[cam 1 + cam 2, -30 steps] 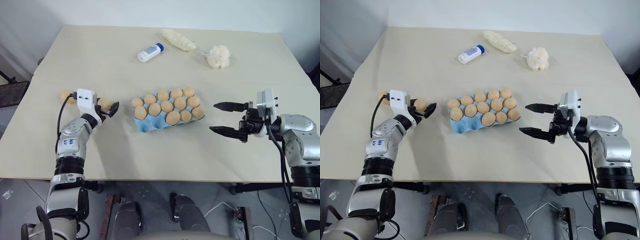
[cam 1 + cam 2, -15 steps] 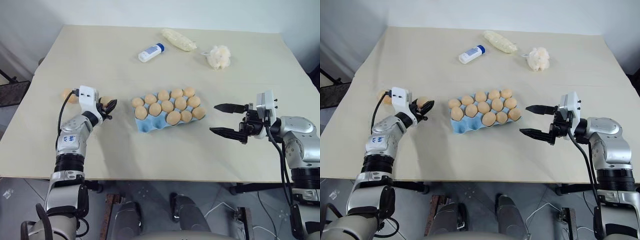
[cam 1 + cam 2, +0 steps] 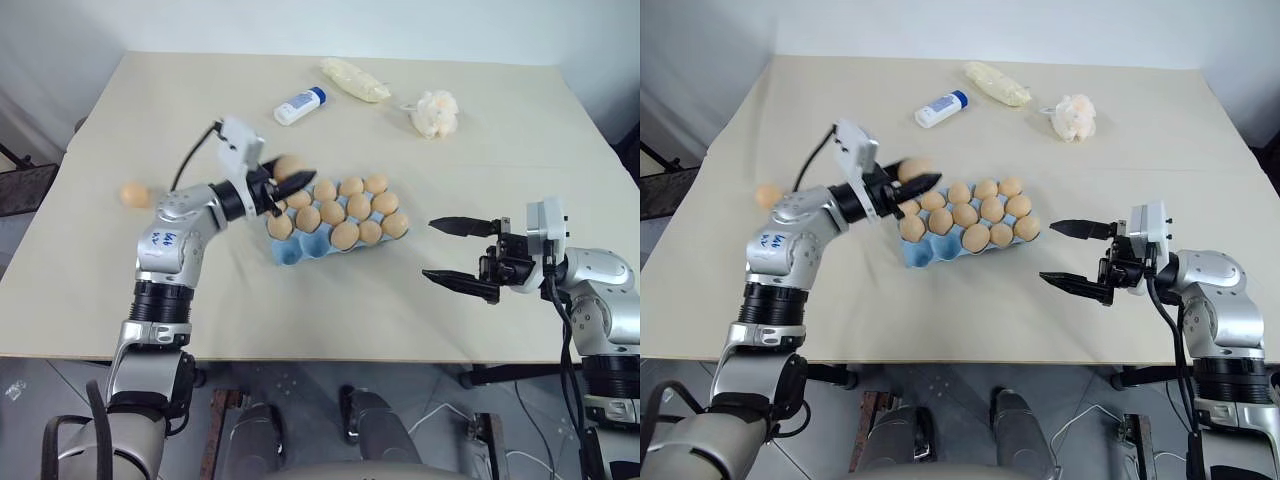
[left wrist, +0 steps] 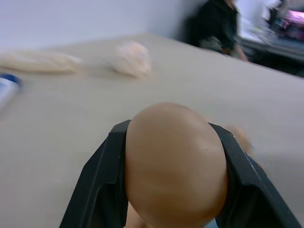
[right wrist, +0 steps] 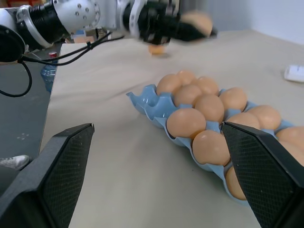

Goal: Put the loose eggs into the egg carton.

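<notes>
Our left claw (image 3: 285, 182) grips an egg (image 3: 289, 167) above the egg carton's (image 3: 300, 250) left end — our right claw (image 3: 458, 254) gapes empty, right of it; another egg (image 3: 135, 194) lies on the table (image 3: 400, 300).

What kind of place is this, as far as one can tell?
Probably a lab or test room: a plain table holding an egg carton, a white bottle and a fluffy puff.

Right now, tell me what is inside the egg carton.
The egg carton holds thirteen tan eggs in its cups; two cups at its near-left corner are empty. The eggs cover the bottoms of the filled cups. The left gripper holds another egg above its far-left end.
</notes>
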You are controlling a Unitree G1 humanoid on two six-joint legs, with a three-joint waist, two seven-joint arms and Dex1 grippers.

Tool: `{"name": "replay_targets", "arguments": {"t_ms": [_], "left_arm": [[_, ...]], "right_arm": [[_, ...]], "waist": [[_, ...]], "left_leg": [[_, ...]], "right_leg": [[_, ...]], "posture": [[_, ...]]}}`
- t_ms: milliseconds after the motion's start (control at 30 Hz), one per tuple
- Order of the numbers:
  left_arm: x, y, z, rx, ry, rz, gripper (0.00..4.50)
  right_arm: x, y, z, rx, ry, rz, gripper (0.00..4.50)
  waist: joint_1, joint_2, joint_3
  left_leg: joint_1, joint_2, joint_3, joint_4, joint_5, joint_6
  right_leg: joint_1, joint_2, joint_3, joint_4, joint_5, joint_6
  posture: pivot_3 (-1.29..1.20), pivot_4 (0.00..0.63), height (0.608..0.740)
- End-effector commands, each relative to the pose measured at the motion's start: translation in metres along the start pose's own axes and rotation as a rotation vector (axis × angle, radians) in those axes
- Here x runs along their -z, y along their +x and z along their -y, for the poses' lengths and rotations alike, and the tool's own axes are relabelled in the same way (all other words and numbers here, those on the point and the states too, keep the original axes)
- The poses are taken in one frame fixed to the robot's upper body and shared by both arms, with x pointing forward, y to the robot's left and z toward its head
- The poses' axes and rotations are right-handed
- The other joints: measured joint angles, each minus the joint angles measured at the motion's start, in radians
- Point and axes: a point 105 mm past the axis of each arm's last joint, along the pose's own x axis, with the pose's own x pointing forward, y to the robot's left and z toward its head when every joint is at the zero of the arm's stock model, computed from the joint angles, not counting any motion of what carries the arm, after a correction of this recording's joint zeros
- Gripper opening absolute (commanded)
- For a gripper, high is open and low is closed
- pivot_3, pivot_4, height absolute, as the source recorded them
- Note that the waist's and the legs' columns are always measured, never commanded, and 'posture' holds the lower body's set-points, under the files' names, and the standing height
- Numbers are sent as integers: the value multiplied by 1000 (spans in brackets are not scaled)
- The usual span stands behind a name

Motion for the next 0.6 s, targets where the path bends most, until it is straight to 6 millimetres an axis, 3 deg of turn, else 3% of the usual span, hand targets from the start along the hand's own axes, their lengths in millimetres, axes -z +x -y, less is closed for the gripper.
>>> {"name": "replay_targets", "arguments": {"t_ms": [33, 500, 600], "left_arm": [[2, 1, 16, 80, 36, -35, 1742], [25, 6, 35, 191, 38, -154, 1742], [27, 9, 30, 164, 40, -169, 2690]], "right_arm": [[-11, -2, -1, 35, -55, 39, 4500], [-2, -5, -6, 96, -38, 19, 4500], [-2, -6, -6, 99, -39, 16, 4500]], "waist": [[1, 0, 0], [4, 0, 0], [4, 0, 0]], "left_leg": [[0, 0, 0, 0, 0, 0], [0, -2, -2, 3, 0, 2], [0, -2, -2, 3, 0, 2]], "right_leg": [[0, 0, 0, 1, 0, 0], [0, -3, 0, 4, -2, -3], [0, -2, 1, 4, -2, -3]], "posture": [[0, 150, 740], [0, 150, 740], [0, 150, 740]]}}
